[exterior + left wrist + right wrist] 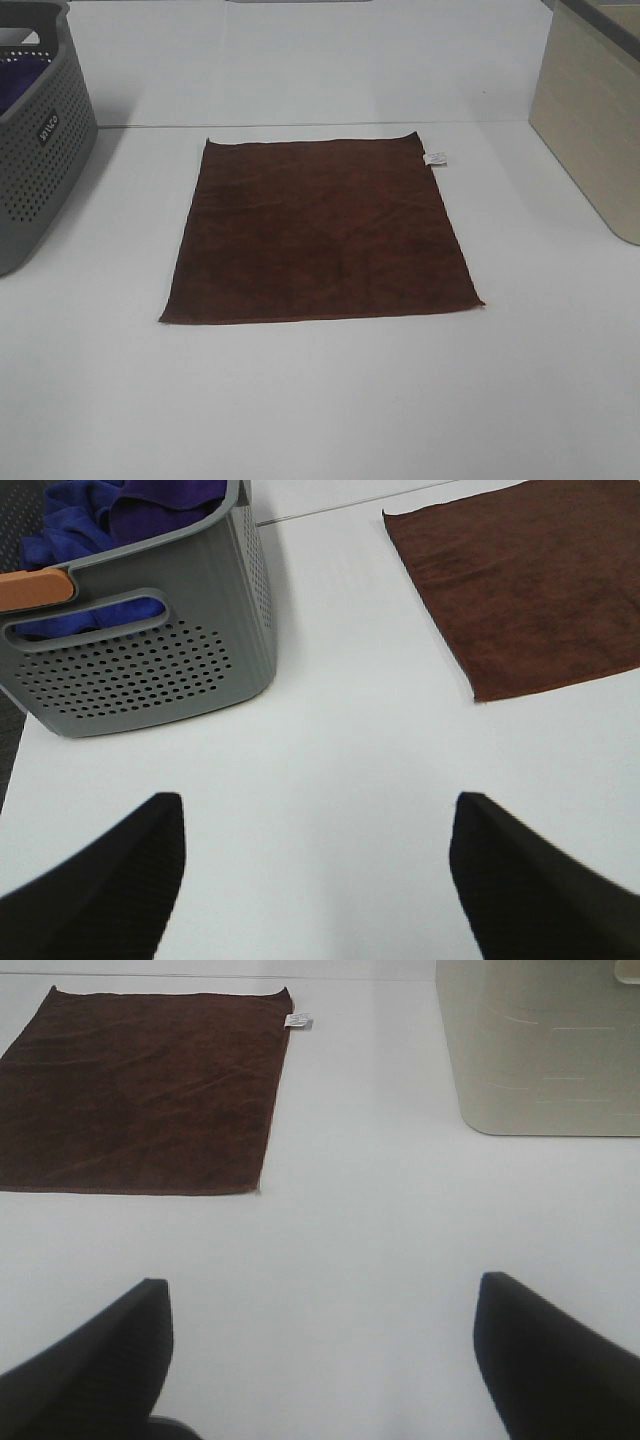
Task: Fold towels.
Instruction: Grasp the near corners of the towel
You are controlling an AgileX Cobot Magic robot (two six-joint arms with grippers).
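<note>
A dark reddish-brown towel (320, 232) lies spread flat on the white table, with a small white tag (436, 159) at its far right corner. It also shows in the left wrist view (530, 580) and in the right wrist view (140, 1090). Neither gripper shows in the exterior high view. My left gripper (315, 865) is open and empty over bare table, to the towel's near left. My right gripper (320, 1345) is open and empty over bare table, to the towel's near right.
A grey perforated basket (40, 140) stands at the table's left edge; the left wrist view shows blue cloths (110, 515) inside it. A beige bin (590, 120) stands at the right edge.
</note>
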